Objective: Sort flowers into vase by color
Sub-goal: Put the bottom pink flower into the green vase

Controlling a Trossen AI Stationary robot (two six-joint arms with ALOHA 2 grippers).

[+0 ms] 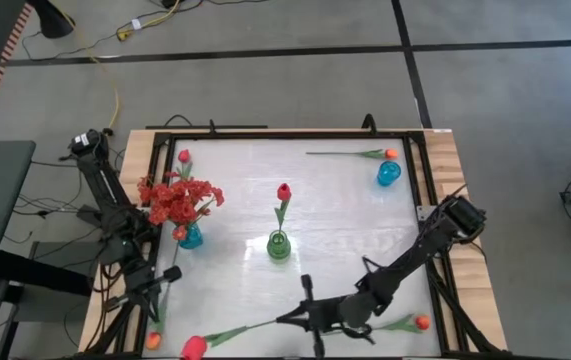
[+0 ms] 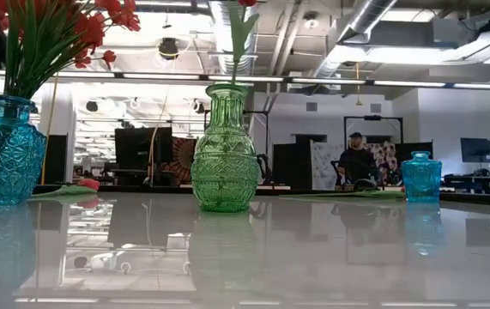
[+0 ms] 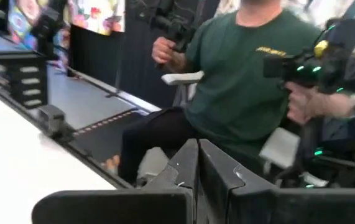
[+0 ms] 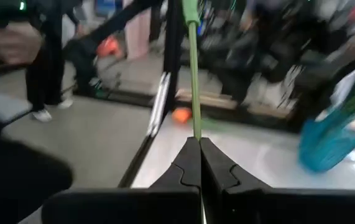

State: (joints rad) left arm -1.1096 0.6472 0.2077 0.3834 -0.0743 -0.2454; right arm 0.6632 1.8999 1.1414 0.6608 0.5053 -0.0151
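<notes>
My right gripper (image 1: 287, 321) is near the table's front edge, shut on the green stem of a red tulip (image 1: 194, 347). My left gripper (image 1: 172, 272) is shut on nothing, left of the blue vase (image 1: 190, 237) that holds bushy red sprays (image 1: 175, 200). The green vase (image 1: 278, 245) holds one red tulip (image 1: 284, 190). Orange tulips lie on the table at the near left (image 1: 153, 341), the near right (image 1: 421, 322) and the far right (image 1: 390, 153). Another red tulip (image 1: 183, 156) lies at the far left. My right gripper pinches the red tulip's thin green stem (image 4: 195, 132) between its two fingertips (image 4: 189, 163). The fingers point about level toward the table's left, along the stem. The stem runs on toward the near left corner. Whether the bloom touches the table I cannot tell.
A small blue vase (image 1: 388, 173) stands without flowers at the far right. A dark frame (image 1: 265, 133) rims the table. A person in a green shirt (image 3: 245, 81) sits just beyond the table's front edge. Bare tabletop lies between the green vase and the small blue vase.
</notes>
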